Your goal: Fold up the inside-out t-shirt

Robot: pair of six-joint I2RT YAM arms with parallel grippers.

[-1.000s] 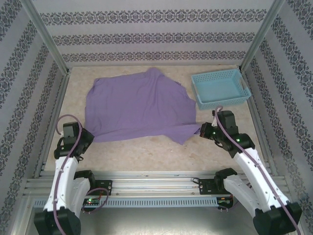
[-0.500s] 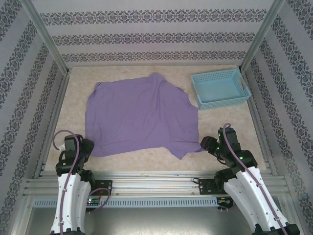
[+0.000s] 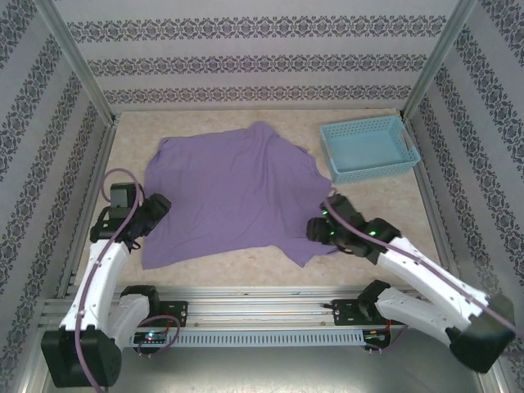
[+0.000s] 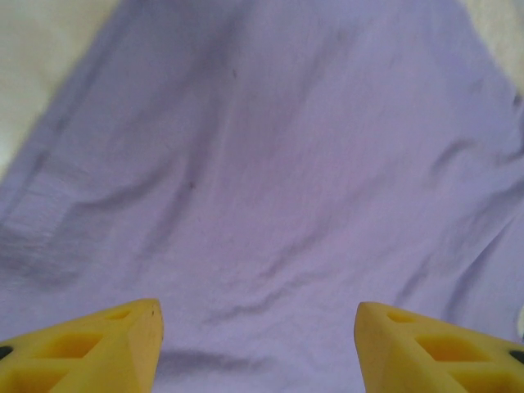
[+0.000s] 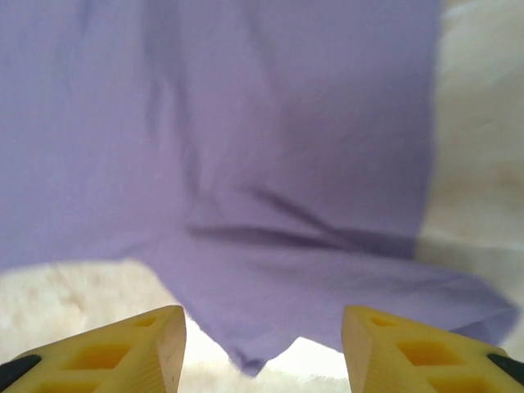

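The inside-out t-shirt (image 3: 233,188) lies spread flat on the table, lavender, with a pointed corner toward the near right. My left gripper (image 3: 159,205) hovers over its near left part. In the left wrist view the gripper (image 4: 258,348) is open, with wrinkled shirt cloth (image 4: 270,180) beneath and nothing between the yellow fingers (image 4: 106,348). My right gripper (image 3: 314,230) hangs over the near right corner. In the right wrist view it (image 5: 264,348) is open above the shirt's pointed tip (image 5: 254,356), not touching it.
A light blue lattice basket (image 3: 368,148) stands at the far right, just beyond the shirt's right edge. Bare beige table (image 3: 237,270) runs between the shirt and the metal rail (image 3: 262,304) at the near edge. Patterned walls close in three sides.
Both grippers let go of the shirt's near corners and opened. The arms drew back toward the near edge, then moved forward and inward over the shirt, which now lies flatter and nearer.
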